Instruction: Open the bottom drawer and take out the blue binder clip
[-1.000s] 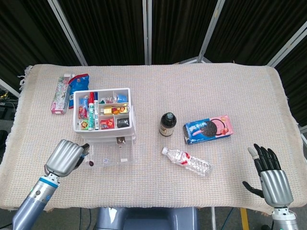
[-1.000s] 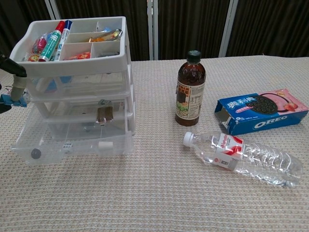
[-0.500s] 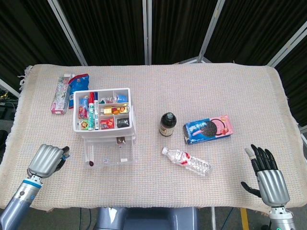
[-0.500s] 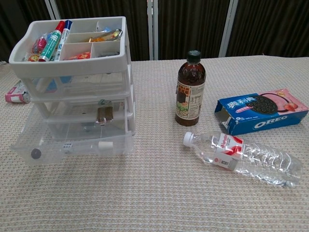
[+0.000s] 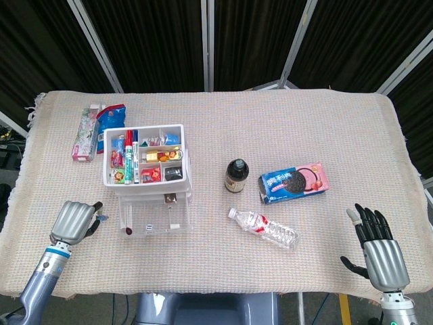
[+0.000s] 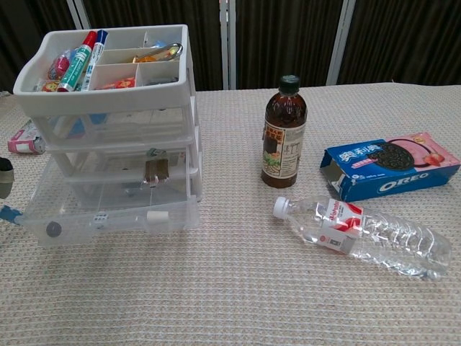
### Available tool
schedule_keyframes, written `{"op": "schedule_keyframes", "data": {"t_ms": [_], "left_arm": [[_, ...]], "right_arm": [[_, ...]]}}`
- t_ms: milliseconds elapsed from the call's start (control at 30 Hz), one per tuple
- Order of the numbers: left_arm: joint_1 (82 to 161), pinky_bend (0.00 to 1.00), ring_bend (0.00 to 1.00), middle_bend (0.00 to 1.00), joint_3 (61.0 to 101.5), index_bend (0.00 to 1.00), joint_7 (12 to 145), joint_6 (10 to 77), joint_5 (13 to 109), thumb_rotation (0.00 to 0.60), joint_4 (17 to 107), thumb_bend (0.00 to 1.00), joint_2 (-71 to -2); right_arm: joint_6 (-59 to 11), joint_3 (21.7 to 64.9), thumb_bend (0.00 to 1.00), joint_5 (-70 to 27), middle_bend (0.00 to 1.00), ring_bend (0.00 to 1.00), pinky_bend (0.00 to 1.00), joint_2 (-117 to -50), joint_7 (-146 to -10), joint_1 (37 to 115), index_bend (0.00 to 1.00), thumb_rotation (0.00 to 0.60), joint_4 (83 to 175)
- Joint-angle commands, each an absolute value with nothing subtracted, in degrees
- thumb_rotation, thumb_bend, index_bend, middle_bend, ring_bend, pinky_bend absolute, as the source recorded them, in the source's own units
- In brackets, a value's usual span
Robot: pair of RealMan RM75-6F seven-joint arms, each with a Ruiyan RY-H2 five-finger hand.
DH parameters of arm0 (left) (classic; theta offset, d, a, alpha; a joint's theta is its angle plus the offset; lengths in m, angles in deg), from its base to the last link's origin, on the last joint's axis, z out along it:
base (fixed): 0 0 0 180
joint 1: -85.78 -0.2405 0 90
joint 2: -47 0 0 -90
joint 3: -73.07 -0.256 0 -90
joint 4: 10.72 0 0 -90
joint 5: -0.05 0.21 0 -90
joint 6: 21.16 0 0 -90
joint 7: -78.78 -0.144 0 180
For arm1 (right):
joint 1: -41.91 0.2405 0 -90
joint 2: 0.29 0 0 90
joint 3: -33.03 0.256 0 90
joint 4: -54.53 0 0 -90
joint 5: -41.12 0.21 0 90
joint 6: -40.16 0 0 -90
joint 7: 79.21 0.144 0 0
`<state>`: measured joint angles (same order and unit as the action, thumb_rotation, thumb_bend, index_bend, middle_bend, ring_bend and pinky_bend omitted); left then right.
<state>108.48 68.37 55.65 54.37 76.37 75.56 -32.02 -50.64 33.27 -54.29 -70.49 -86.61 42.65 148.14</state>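
place: lab test bench | cloth-covered table (image 5: 270, 122) | black curtain backdrop (image 5: 155, 40)

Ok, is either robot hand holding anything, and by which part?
The left robot hand pinches a small blue thing, seemingly the blue binder clip, at its fingertips; which part is too small to tell. The right robot hand holds nothing.

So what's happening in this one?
The bottom drawer of the white organizer stands pulled open. The left hand, just left of the drawer, has its fingers curled around something small and blue, apparently the blue binder clip. The right hand hovers open near the table's right front corner, touching nothing.
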Motion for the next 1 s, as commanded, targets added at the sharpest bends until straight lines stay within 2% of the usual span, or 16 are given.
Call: {"op": "schedule_keyframes", "data": {"t_ms": [33,233,500,667,800,833,900,1000], "left_arm": [[107.9,0.78,0.95,1.0,68.6,0.43,55.9,55.3,77.1,0.6,75.5,0.29,-32.2],[105.7,0.74,0.92,0.96,69.2,0.41,57.0,59.5,80.1,0.6,75.5,0.26,-32.4],[99.8,0.6,0.85,0.91,69.1,0.37,59.9,71.5,87.2,0.6,76.1,0.16,-31.8],[95.7,0.58,0.85,0.91,68.7,0.43,61.8,80.5,93.1,0.6,75.0,0.15,-31.4],[93.7,0.57,0.86,0.92,68.5,0.48,63.0,83.8,94.9,0.6,74.4,0.1,-31.3],[93.0,0.55,0.84,0.89,68.4,0.47,63.2,84.7,95.5,0.6,74.1,0.08,-31.1],[92.2,0.48,0.76,0.78,68.5,0.43,62.6,85.6,95.6,0.6,73.9,0.05,-30.8],[90.9,0.25,0.42,0.39,67.7,0.2,60.6,84.8,95.3,0.6,75.5,0.02,-29.5]], "right_arm": [[-50.6,33.3,0.0,-54.2,0.0,0.0,0.0,-70.5,-86.8,42.6,0.0,0.6,148.1],[-50.5,33.3,0.0,-54.2,0.0,0.0,0.0,-70.8,-87.3,42.6,0.0,0.6,148.1],[-50.5,33.4,0.0,-54.1,0.0,0.0,0.0,-70.9,-87.3,42.8,0.0,0.6,147.8],[-50.6,33.5,0.0,-54.3,0.0,0.0,0.0,-71.1,-87.2,42.8,0.0,0.6,147.4],[-50.6,33.5,0.0,-54.3,0.0,0.0,0.0,-71.3,-87.3,42.9,0.0,0.6,147.2],[-50.6,33.5,0.0,-54.3,0.0,0.0,0.0,-71.4,-87.4,42.9,0.0,0.6,147.2],[-50.6,33.5,0.0,-54.4,0.0,0.0,0.0,-71.5,-87.6,42.9,0.0,0.6,147.2],[-50.5,33.4,0.0,-54.5,0.0,0.0,0.0,-71.7,-88.0,43.0,0.0,0.6,147.2]]}}
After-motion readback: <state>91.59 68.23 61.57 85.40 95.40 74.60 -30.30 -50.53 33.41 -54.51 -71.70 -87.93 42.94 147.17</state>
